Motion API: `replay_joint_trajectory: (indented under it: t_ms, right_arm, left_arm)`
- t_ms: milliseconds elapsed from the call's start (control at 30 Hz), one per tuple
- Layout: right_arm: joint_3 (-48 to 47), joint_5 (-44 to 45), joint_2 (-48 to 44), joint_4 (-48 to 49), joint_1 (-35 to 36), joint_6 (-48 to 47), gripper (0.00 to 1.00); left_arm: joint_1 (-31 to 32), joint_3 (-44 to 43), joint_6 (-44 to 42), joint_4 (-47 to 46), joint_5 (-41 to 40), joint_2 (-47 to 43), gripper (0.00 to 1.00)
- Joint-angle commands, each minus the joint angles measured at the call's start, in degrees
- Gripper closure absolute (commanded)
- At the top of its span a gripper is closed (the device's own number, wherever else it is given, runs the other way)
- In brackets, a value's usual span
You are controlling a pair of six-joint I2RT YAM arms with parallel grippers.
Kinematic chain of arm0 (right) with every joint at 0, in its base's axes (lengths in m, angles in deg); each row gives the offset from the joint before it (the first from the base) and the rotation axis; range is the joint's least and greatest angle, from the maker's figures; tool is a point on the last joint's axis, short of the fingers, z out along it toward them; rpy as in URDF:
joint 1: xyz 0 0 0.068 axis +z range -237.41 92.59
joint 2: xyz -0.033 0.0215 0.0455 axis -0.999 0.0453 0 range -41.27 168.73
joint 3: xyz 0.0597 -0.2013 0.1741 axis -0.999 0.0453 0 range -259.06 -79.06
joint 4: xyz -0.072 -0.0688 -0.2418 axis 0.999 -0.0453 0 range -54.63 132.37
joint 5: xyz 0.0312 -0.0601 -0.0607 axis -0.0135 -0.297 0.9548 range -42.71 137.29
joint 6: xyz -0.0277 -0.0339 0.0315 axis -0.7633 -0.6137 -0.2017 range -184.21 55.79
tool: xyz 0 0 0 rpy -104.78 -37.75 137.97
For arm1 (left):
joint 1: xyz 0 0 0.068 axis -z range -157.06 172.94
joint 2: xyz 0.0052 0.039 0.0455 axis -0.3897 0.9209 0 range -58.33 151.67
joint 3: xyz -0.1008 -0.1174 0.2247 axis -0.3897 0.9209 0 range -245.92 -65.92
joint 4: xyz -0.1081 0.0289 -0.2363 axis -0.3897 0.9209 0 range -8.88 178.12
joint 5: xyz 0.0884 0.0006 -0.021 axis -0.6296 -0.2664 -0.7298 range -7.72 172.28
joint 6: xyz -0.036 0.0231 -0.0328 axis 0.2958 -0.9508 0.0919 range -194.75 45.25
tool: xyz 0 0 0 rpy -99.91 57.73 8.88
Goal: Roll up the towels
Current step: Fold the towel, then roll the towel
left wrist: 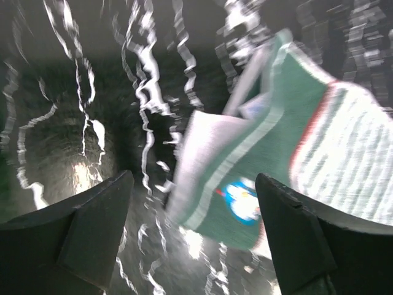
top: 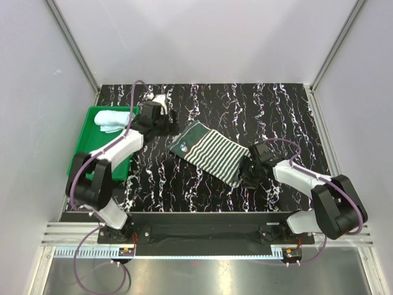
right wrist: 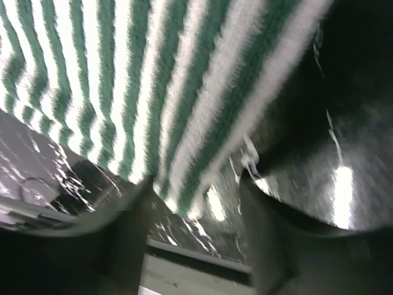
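The striped towel [top: 212, 153] lies spread flat in the middle of the black marbled table, its patterned green edge toward the far left. My left gripper [top: 164, 120] stands open just beyond that far-left corner. In the left wrist view the patterned edge [left wrist: 276, 141] rises ahead of the gripper [left wrist: 193, 184], whose fingers [left wrist: 92, 215] are wide apart and touch nothing. My right gripper [top: 249, 172] is at the towel's near-right corner. There the striped edge [right wrist: 153, 92] hangs just in front of the open gripper [right wrist: 195, 184]. The light blue towel [top: 115, 120] sits rolled in the tray.
A green plastic tray [top: 92, 144] stands at the left edge of the table, beside the left arm. White walls with aluminium posts [top: 73, 43] enclose the back and both sides. The table's front rail [right wrist: 196, 255] shows below the right fingers.
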Motion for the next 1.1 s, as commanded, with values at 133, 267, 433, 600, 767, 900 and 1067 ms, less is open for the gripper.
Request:
replay_joint_trajectory:
  t_ms: [133,267,433,600,767,900,1067]
  right_arm:
    - [-10.37,10.94,-9.34,-18.34,1.46,-2.32,0.21]
    - [-20.74,21.40,-12.25,-25.38,-0.20,-4.61,0.13]
    - [-24.36,20.63,-9.62,-25.13,-9.59,-9.09,0.13]
    - [-23.32,17.03,-9.96,-23.02,-16.19,-9.71,0.14]
    - [-20.68,11.49,-12.69,-21.00,-23.66,-10.41,0.16]
    - [-18.92,9.11,-14.01,-20.91,-24.20,-10.85,0.16]
    - [-17.34,8.41,-14.97,-20.64,-24.20,-11.03,0.16]
  left_arm:
    - [13.13,-0.61,-4.57,3.42,-14.80,-15.19,0.13]
    - [20.67,7.10,-4.57,0.71,-14.72,-20.99,0.16]
    - [34.03,10.30,-4.92,-2.82,-19.34,-18.99,0.27]
    - [47.66,3.71,-3.78,0.43,-27.28,-7.22,0.29]
    - [54.17,-3.40,-3.17,1.40,-30.10,1.57,0.29]
    - [56.46,-7.19,-2.90,1.66,-29.57,5.36,0.29]
    - [58.05,-10.97,-1.24,2.80,-30.97,10.37,0.30]
